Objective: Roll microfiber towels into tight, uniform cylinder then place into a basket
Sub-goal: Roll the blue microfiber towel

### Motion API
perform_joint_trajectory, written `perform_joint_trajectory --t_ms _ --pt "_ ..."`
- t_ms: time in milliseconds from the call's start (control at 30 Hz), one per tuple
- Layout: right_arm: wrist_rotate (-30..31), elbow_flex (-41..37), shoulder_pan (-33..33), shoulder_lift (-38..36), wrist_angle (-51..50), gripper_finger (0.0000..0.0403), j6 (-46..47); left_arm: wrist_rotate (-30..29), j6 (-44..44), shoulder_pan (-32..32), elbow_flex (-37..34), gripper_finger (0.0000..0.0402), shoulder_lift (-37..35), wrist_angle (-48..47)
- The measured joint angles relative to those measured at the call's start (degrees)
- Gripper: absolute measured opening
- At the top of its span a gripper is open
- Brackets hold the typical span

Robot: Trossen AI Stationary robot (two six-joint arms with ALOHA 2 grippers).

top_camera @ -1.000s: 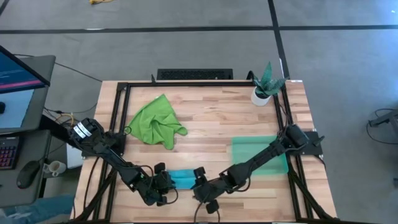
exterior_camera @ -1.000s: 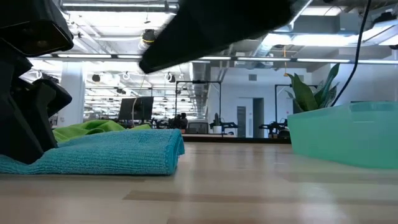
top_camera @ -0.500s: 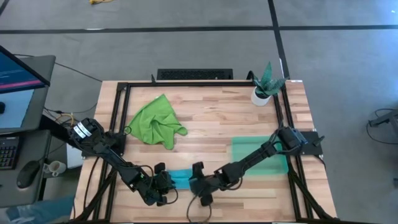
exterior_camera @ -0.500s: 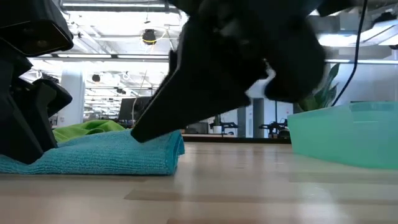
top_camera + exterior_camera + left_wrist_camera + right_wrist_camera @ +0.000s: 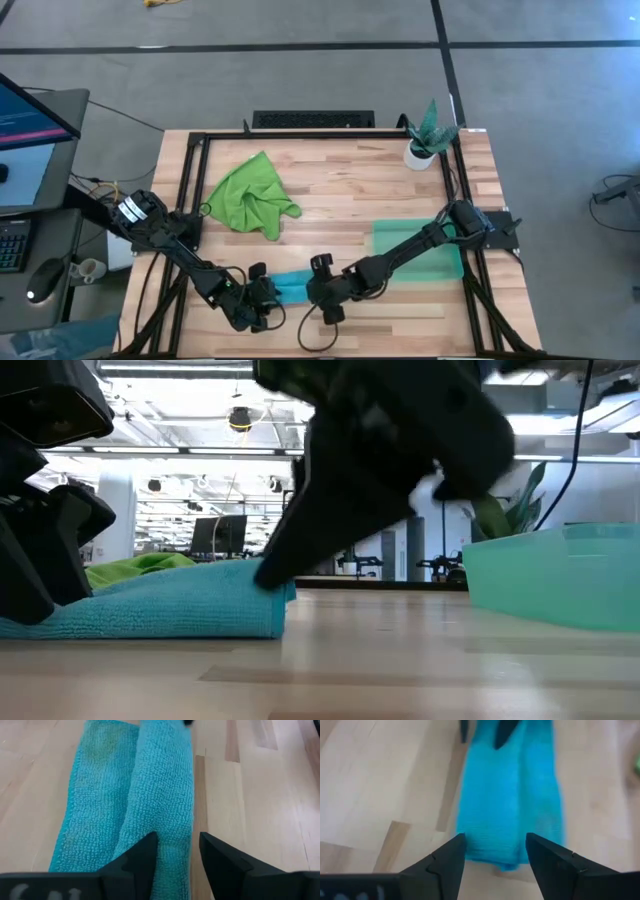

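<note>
While blue towel [image 5: 290, 287] lies folded on surface, rolling pending: left hand [image 5: 262, 297] and right hand [image 5: 318, 290], both open, flank ends; next, grip edge.

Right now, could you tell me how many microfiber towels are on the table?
2. The green towel lies crumpled at the table's back left. The blue towel, folded into a strip, lies at the front edge between the two grippers. None appears hidden.

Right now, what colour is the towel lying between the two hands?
Bright sky blue towel; the left wrist view shows it best.
</note>
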Motion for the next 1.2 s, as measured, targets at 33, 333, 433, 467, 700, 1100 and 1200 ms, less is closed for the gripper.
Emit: perform_joint_trajectory --t_ms 33,333,433,467,700,1100,1200 --pt "0.3 1.1 0.0 -0.6 -2.8 0.0234 0.4 0.0 0.0 0.0 0.0 0.0152 0.0 0.0" --pt "0.1 8.4 1.3 0.9 -4.4 0.0234 -1.8 0.0 0.0 0.0 0.0 0.0158 0.0 0.0" --pt "-0.3 7.8 1.7 3.6 -4.8 0.0234 -3.1 -0.1 0.0 0.0 0.0 0.0158 0.0 0.0" --pt "-0.4 8.0 1.6 4.5 -3.5 0.0234 -3.0 -0.1 0.0 0.0 0.0 0.0158 0.0 0.0" --pt "0.4 8.3 1.4 8.2 -4.0 0.0234 -0.3 0.0 0.0 0.0 0.0 0.0158 0.0 0.1" --pt "-0.8 8.5 -0.9 9.2 -6.0 0.0232 10.7 3.0 5.8 0.2 2.9 0.0158 -2.0 -6.8" --pt "-1.4 8.5 -1.6 9.2 -6.2 0.0218 14.0 3.5 9.2 0.2 5.9 0.0158 -3.7 -15.2"
